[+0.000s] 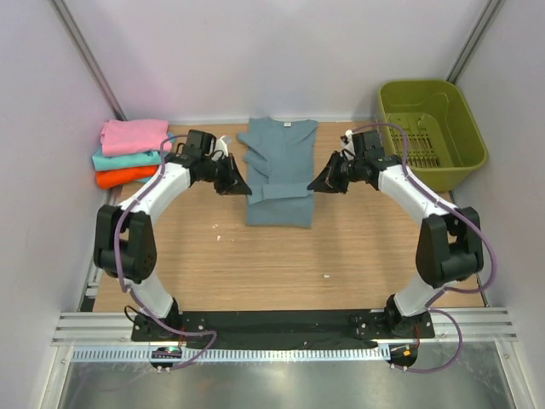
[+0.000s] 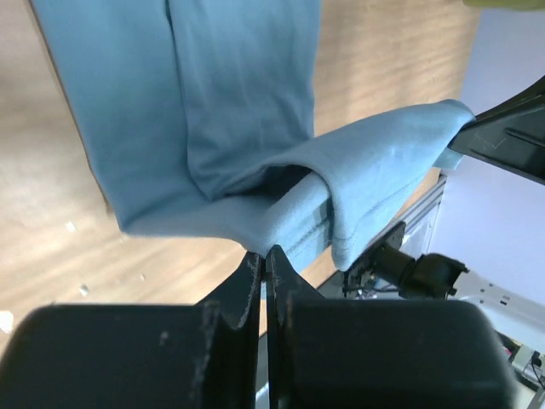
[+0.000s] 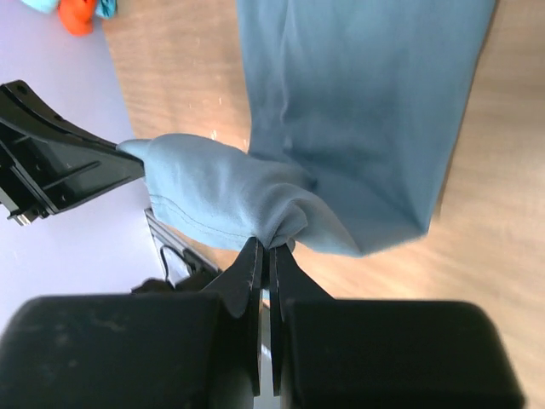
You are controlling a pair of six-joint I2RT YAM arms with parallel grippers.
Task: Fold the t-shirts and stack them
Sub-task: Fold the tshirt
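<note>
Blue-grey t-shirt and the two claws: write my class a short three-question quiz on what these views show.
1. True or false: the left claw is open and clear of the blue-grey t-shirt.
2. Which colour lies on top of the folded stack? A orange, B pink, C teal.
3. Fill the gap: the right claw is shut on the ____.
Key: 1 false, it pinches the cloth; 2 B; 3 blue-grey t-shirt.
</note>
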